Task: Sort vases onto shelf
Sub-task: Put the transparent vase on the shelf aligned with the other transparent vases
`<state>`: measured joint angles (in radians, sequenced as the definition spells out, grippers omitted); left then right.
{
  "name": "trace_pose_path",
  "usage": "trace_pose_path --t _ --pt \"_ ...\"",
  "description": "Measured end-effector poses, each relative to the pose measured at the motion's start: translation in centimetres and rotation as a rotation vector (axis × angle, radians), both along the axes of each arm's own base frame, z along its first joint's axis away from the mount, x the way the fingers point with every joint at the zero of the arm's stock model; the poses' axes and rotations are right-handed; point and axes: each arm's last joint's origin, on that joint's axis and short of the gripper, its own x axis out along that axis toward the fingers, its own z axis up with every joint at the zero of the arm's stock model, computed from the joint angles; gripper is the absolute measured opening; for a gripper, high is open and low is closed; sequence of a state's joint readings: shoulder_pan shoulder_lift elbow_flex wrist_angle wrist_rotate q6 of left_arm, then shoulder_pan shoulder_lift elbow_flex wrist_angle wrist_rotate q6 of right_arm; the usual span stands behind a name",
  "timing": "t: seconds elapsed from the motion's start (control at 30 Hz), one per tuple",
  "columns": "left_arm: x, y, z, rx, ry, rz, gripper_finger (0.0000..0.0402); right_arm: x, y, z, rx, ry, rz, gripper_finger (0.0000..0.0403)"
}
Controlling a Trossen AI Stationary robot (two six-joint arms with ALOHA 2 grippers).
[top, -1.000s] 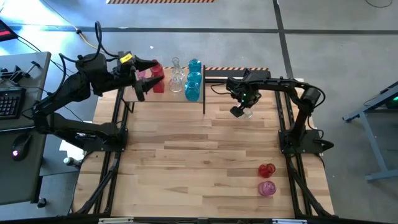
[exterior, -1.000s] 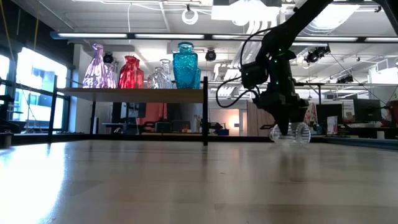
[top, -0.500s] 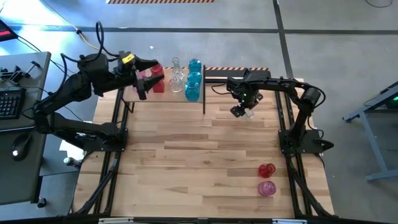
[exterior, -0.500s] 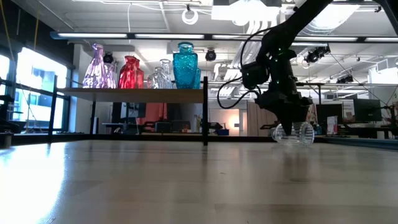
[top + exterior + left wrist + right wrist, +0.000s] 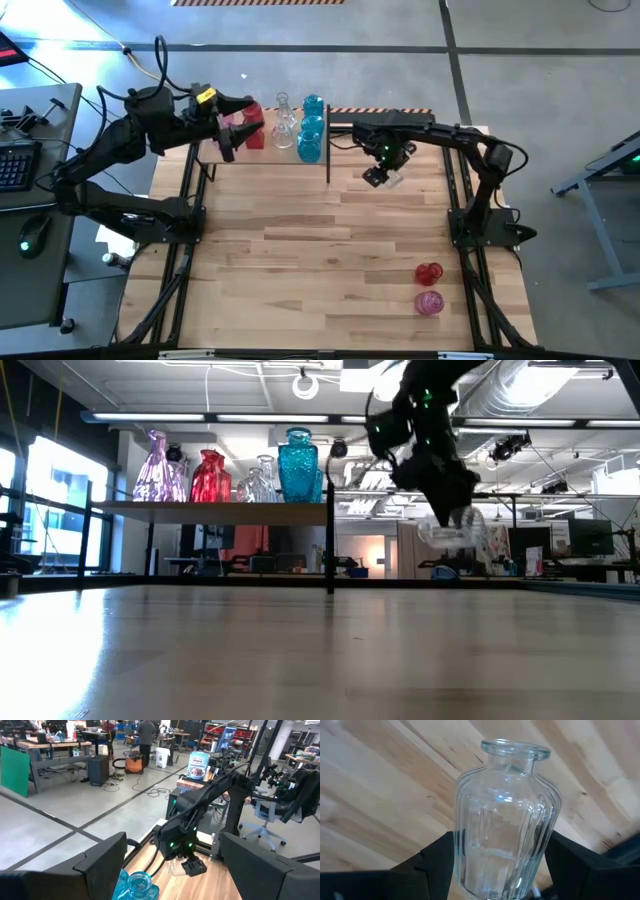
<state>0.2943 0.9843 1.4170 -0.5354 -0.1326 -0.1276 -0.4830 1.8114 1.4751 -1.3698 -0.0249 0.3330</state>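
Observation:
My right gripper (image 5: pixel 383 176) is shut on a clear ribbed vase (image 5: pixel 505 820), which hangs above the table's far right part (image 5: pixel 455 532), just right of the shelf (image 5: pixel 270 153). On the shelf stand pink (image 5: pixel 155 468), red (image 5: pixel 210 477), clear (image 5: pixel 262 478) and teal (image 5: pixel 297 465) vases, upright on their bases. My left gripper (image 5: pixel 240 122) hovers open over the shelf's left part, above the pink and red vases. A red vase (image 5: pixel 429 273) and a pink vase (image 5: pixel 429 302) rest on the table near its right front. My right gripper pinches the clear vase's ribbed body (image 5: pixel 465 855) between its two fingers (image 5: pixel 437 865), one on each side. The fingers point down from above and lie across the vase. The vase is lifted clear of the table, lying roughly on its side with its mouth (image 5: pixel 515 747) free.
A black post of the shelf frame (image 5: pixel 328 150) stands between the held vase and the shelf top. The wide plank tabletop (image 5: pixel 320 260) lies bare in its middle. Black arm frames run along both table sides. A person stands far off in the room (image 5: pixel 146 737).
My right gripper has risen with the clear vase, which lay on the table a second ago and now hangs clear of it. Gripper and vase have also shifted a little toward the table's left, nearer the shelf.

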Motion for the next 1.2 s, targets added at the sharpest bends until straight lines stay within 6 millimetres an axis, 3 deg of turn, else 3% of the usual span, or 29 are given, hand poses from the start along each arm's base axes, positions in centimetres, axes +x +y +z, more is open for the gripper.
trace_pose_path --t 0.27,0.73,0.9,1.2 --pt "-1.3 -0.4 0.2 0.002 -0.008 -0.006 0.031 1.9 1.8 7.8 -0.086 -0.124 0.012 0.0234" --pt "-1.6 -0.9 0.2 -0.017 0.0 -0.155 0.031 1.2 4.4 20.0 -0.236 -0.557 -0.051 0.0234" --pt "-1.6 -0.9 0.0 -0.024 0.018 -0.155 0.031 1.4 6.4 22.8 -0.297 -0.747 -0.028 0.0234" --pt "-1.5 -1.3 -0.1 -0.043 0.015 -0.293 0.031 4.5 10.7 24.1 -0.333 -1.016 0.074 0.0234"
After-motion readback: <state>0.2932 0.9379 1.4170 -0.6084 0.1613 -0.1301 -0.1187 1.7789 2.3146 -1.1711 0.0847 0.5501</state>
